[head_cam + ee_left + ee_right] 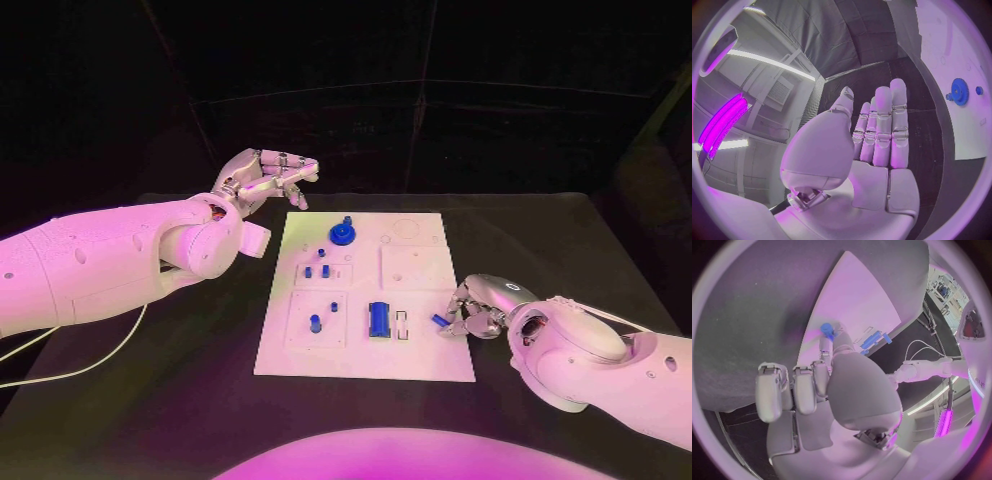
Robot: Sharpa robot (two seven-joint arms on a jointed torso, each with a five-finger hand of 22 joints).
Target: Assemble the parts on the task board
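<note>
Your head cam looks down over the whole task board (418, 360). Each wrist cam sits close behind its own palm, and all three share that board.

**Hidden and unclear**

The small blue part (440, 320) at the right hand (476, 310) is only partly covered by the fingers; it looks like a short peg. Small parts (319, 270) mid-board are too small to be identified. In the left wrist view, the task board (967, 115) is cut off by the circle's rim.
</note>
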